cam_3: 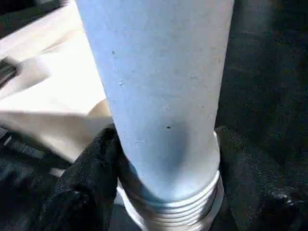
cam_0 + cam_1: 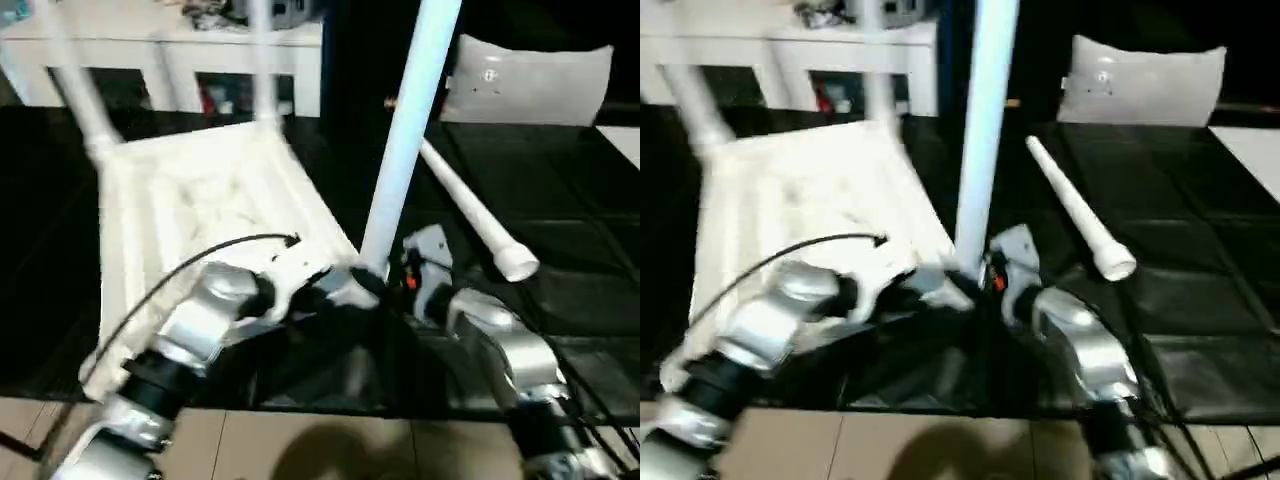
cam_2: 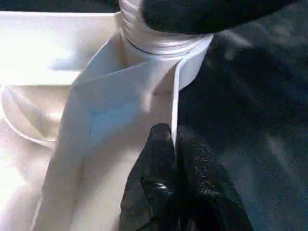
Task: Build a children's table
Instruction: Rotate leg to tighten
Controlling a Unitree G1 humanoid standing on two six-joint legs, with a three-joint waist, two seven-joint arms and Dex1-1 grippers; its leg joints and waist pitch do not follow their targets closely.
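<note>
So the left gripper (image 3: 174,144) has its two black fingers pinched together on the thin edge wall of the tabletop (image 2: 200,200), right by the near corner socket (image 3: 192,62), gripping that rim like a clip. The right gripper (image 1: 166,168) sits on the other side of that same corner with its fingers (image 1: 84,183) spread around the bottom of the upright leg (image 2: 410,130), one black pad on each side of the tube, just above the threaded end (image 1: 168,209). That threaded bit looks like it's sitting in the socket mouth, but how far in it goes I honestly can't tell. The leg itself stands pretty much straight up, leaning a touch, and runs out past the top of the head view. The tabletop lies upside down on the black-covered work table (image 2: 560,210), ribbed side up, with two more legs already standing at its far corners: one at the far left (image 2: 75,85) and one further right (image 2: 262,60). The fourth leg (image 2: 475,220) is lying loose on the work table to the right of the tabletop, well apart from both grippers, fat end toward the robot. Behind everything there's a white cabinet (image 2: 160,50) and a flat grey-white panel (image 2: 530,80) propped up on the right.
</note>
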